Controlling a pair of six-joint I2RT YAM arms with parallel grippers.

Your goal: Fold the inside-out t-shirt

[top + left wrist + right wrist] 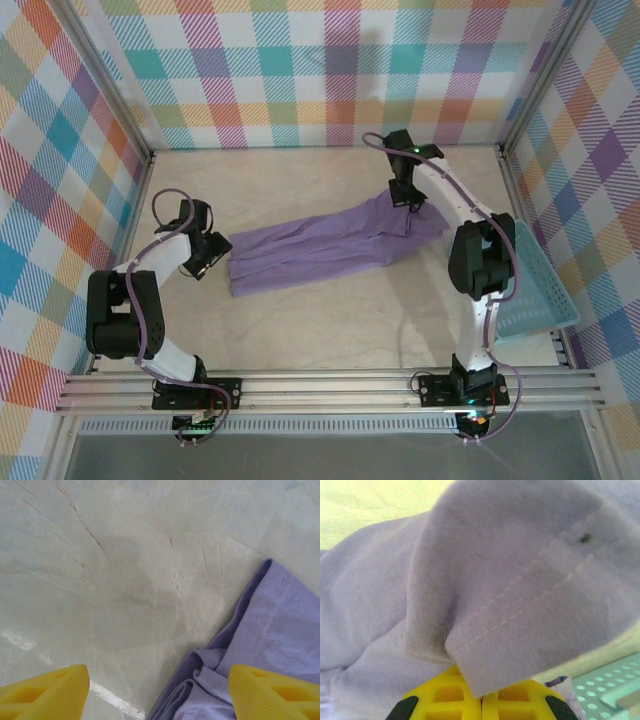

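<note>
On table [320,330], t-shirt [330,248] lies lengthwise left to right.

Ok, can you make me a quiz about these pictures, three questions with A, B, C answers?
1. Where is the basket?
A. at the table's right side
B. on top of the t-shirt
C. beside the left arm

2. What colour is the t-shirt?
A. green
B. red
C. lavender purple

3. How is the right gripper?
A. wide open over the basket
B. shut on the t-shirt's fabric
C. resting on bare table

Answers:
1 A: it sits far right in the top view, apart from the t-shirt.
2 C: all three views show purple cloth.
3 B: its yellow fingers meet with a hemmed fold pinched between them.
</note>
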